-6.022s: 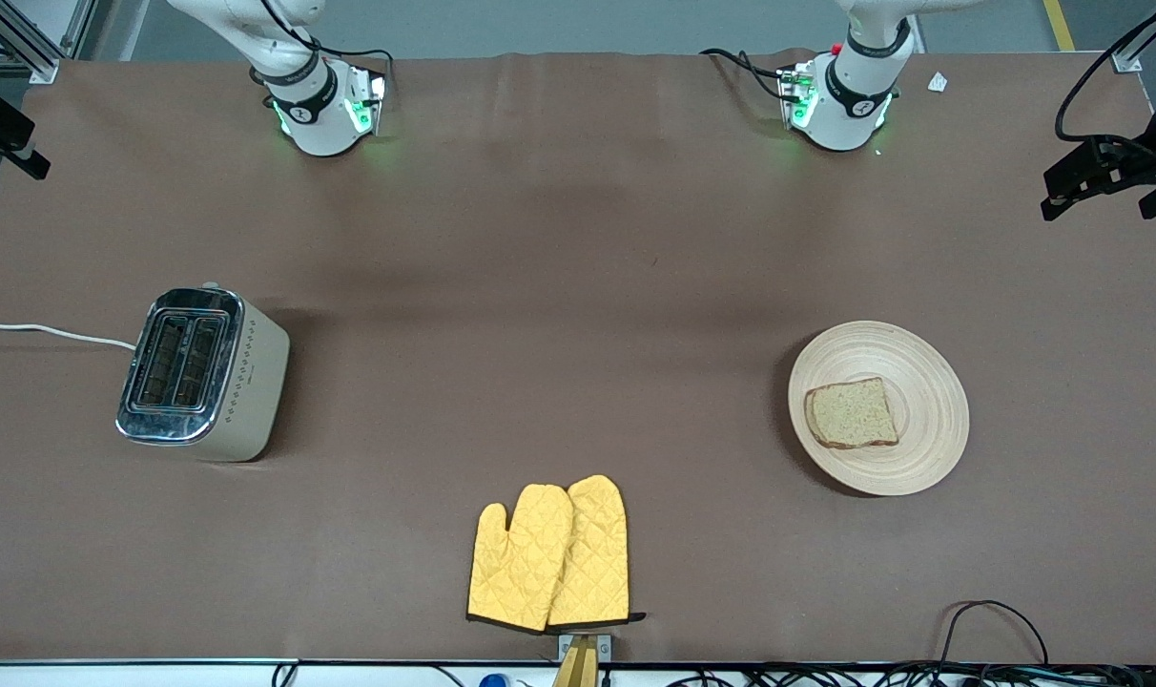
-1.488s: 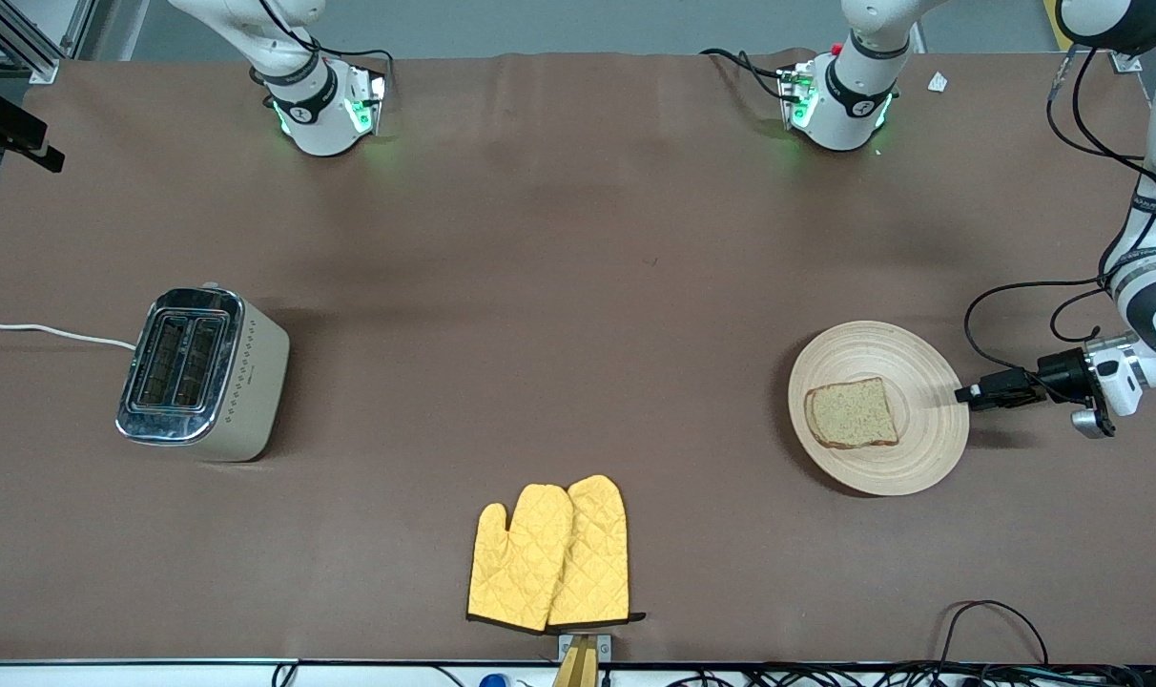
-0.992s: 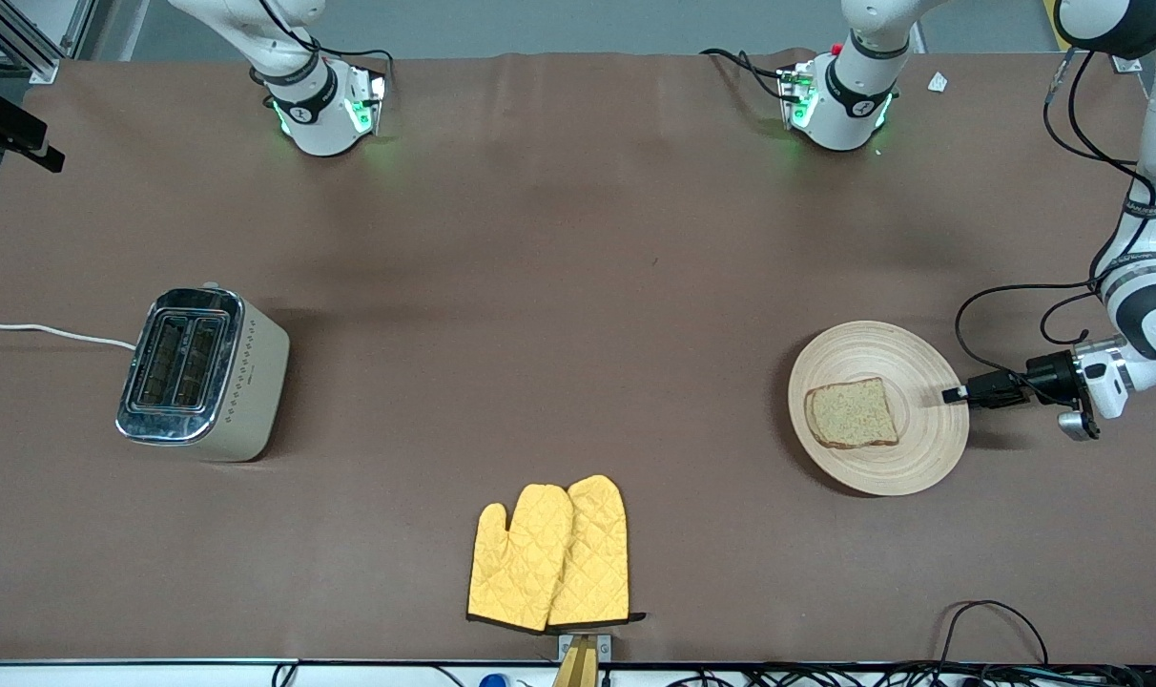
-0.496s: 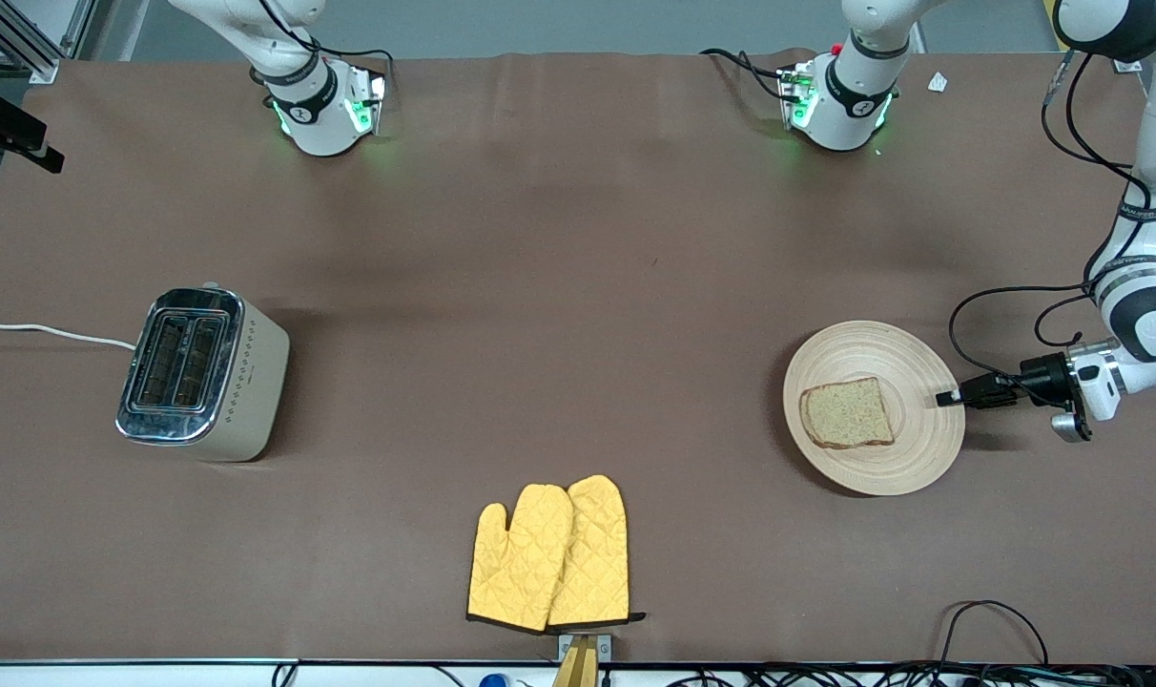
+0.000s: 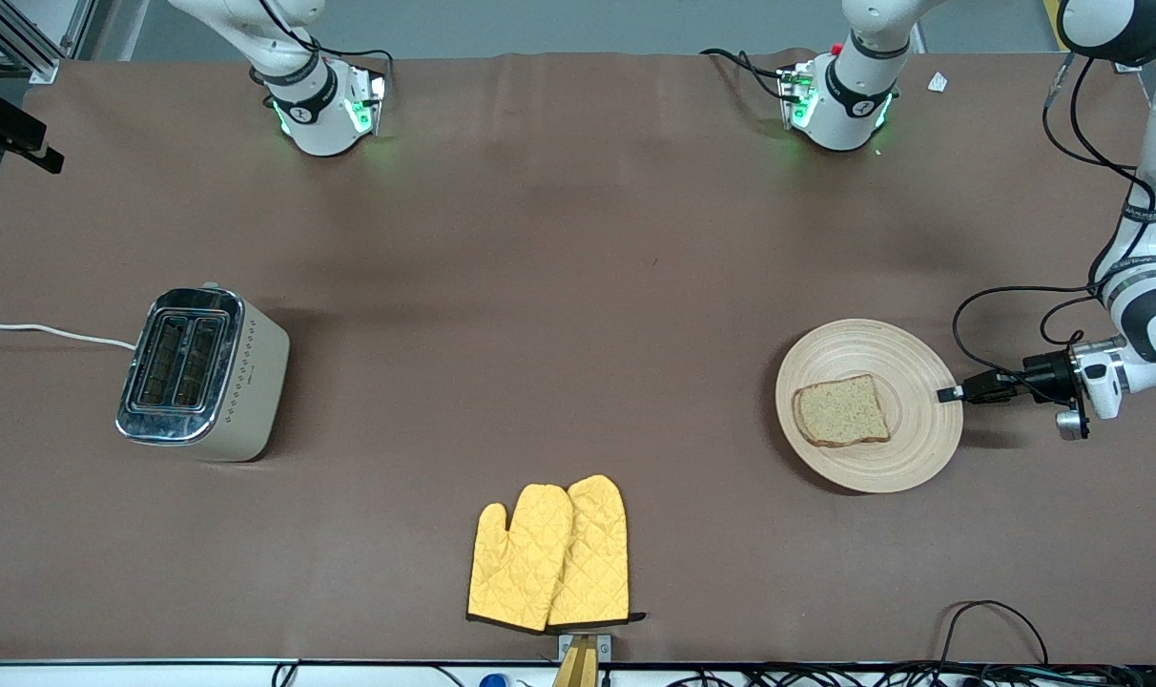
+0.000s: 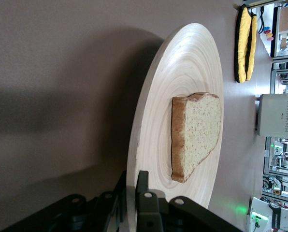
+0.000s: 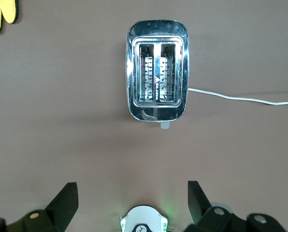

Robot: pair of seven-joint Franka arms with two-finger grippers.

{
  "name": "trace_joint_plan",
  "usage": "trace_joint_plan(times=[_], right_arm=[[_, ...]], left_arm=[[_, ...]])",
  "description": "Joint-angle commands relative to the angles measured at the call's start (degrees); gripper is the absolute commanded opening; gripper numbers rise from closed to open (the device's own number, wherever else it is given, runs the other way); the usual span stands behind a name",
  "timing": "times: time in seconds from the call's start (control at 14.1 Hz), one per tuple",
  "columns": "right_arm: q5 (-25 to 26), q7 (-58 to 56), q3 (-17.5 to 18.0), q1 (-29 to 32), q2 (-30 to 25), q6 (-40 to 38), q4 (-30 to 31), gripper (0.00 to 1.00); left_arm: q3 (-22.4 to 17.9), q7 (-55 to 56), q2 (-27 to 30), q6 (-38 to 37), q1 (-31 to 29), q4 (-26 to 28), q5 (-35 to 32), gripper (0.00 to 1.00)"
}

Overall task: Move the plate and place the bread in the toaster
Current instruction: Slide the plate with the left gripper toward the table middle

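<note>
The pale wooden plate (image 5: 912,439) lies toward the left arm's end of the table with the seeded bread (image 5: 840,411) slice on it. My left gripper (image 5: 948,393) is low at the plate's rim on the side toward the left arm's end. In the left wrist view it (image 6: 133,191) is shut on the plate (image 6: 173,82) rim, one finger above and one below; the bread (image 6: 194,135) lies flat. The cream toaster (image 5: 201,374) stands toward the right arm's end, slots empty. My right gripper (image 7: 132,193) is open, high over the table beside the toaster (image 7: 157,70), and waits.
Two yellow oven mitts (image 5: 551,553) lie near the table edge closest to the front camera, midway between toaster and plate. The toaster's white cord (image 5: 53,332) runs off the right arm's end. Black cables (image 5: 998,620) lie at the near edge.
My left gripper came down to the plate's rim and closed on it. The plate with the bread has slid a little toward the right arm's end.
</note>
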State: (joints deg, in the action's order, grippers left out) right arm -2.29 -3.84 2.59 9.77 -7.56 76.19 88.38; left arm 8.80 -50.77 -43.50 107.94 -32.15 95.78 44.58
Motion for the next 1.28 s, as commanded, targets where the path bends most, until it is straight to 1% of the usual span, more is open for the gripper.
trace_joint_plan(times=[0.0, 0.21, 0.43, 0.57, 0.71, 0.85, 0.92, 1.2], right_arm=[[-0.1, 0.3, 0.8, 1.1, -0.3, 0.4, 0.4, 1.0], [-0.1, 0.3, 0.8, 1.1, -0.3, 0.9, 0.4, 1.0], [-0.2, 0.2, 0.8, 1.1, -0.3, 1.3, 0.5, 1.0], [-0.2, 0.3, 0.8, 1.1, -0.2, 1.5, 0.6, 1.0], [-0.2, 0.2, 0.8, 1.2, -0.2, 1.9, 0.7, 1.0], [-0.1, 0.2, 0.8, 1.2, -0.2, 2.0, 0.8, 1.0], [-0.1, 0.2, 0.8, 1.3, -0.1, 2.0, 0.8, 1.0], [-0.1, 0.2, 0.8, 1.8, 0.2, 1.9, 0.9, 1.0]], left_arm=[[0.4, -1.0, -0.8, -1.3, -0.3, -1.0, 0.4, 0.0], [0.7, -0.6, -0.6, -5.5, 0.0, -2.2, 2.7, 0.0], [3.5, -0.1, -0.4, -6.9, -0.2, -2.2, 4.2, 0.0], [6.8, 1.7, -0.2, -7.1, -0.3, -2.2, 5.0, 0.0], [10.4, 4.1, -0.1, -7.1, 0.2, -2.4, 4.4, 0.0], [13.6, 7.1, -0.1, -6.6, 1.9, -2.5, 4.8, 0.0], [14.3, 8.7, -0.1, -6.2, 3.0, -2.5, 4.9, 0.0], [14.8, 11.9, -0.1, -4.5, 9.8, -2.6, 5.1, 0.0]])
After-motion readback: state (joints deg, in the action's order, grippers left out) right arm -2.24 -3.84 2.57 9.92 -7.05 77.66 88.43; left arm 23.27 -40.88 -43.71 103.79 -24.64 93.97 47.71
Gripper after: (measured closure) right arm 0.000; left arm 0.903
